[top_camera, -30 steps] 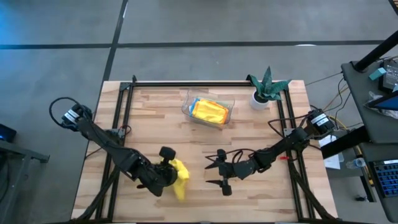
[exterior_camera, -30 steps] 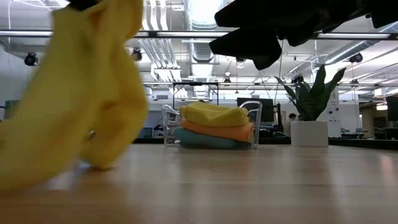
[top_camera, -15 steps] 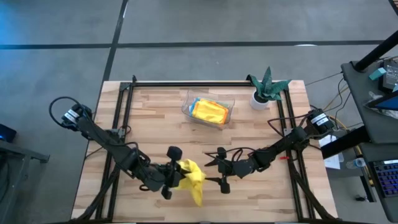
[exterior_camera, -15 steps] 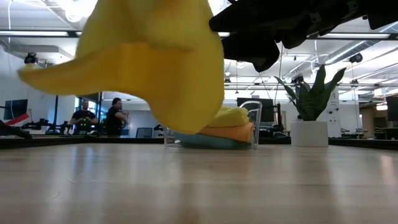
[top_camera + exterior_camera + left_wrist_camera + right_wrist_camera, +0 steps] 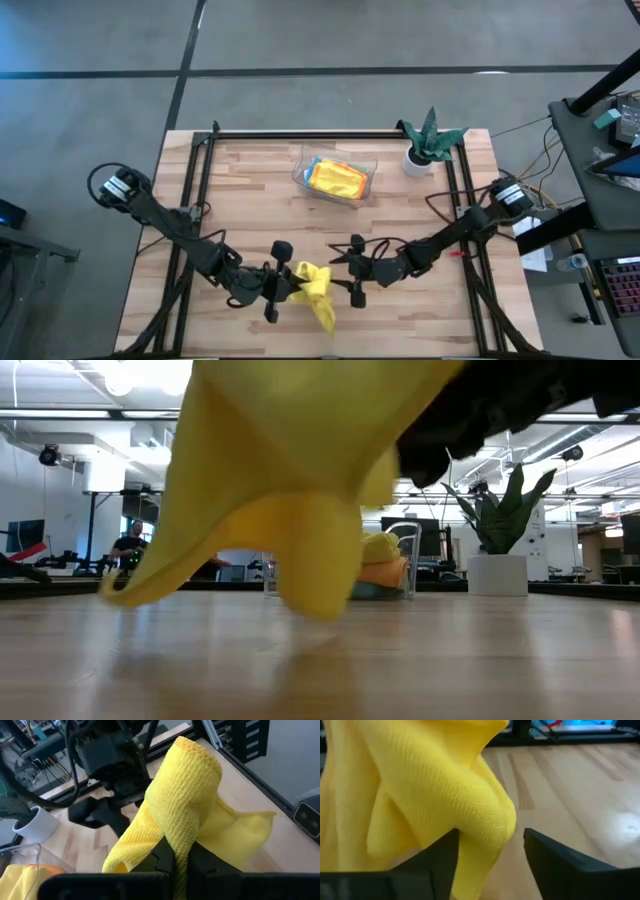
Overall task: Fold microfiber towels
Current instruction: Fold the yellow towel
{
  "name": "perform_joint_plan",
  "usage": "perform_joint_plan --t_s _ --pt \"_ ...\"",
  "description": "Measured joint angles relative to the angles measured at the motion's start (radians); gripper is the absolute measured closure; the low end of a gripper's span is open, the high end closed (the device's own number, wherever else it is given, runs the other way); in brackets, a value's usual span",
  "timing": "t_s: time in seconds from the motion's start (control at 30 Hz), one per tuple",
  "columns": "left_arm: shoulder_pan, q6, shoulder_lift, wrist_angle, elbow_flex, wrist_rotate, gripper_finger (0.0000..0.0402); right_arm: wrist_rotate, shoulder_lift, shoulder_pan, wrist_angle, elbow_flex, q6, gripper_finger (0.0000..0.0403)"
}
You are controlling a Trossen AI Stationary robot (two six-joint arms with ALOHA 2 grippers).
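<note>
Yellow towel [image 5: 313,288] carried rightward, left tool [image 5: 285,290] clamping it, right tool [image 5: 352,283] wide beside it (three towels [image 5: 337,178] trayed)

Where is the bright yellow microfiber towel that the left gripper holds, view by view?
High view: bright yellow microfiber towel, front centre, between both grippers.
Low view: fills upper centre, hanging above the table.
Left wrist view: centre, pinched in the fingers.
Right wrist view: left, between open fingers.
Shared landmark: clear plastic tray of folded towels.
</note>
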Motion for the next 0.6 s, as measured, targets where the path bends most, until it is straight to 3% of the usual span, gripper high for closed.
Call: perform_joint_plan --t_s 0.4,0.6 --pt "0.003 0.029 -0.003 0.025 -0.023 0.0 0.0401 -0.007 0.078 -0.017 0.016 0.0 -0.005 0.0382" --pt "0.003 0.027 -0.003 0.022 -0.024 0.0 0.0385 0.051 0.077 -0.016 0.01 0.0 -0.022 0.039"
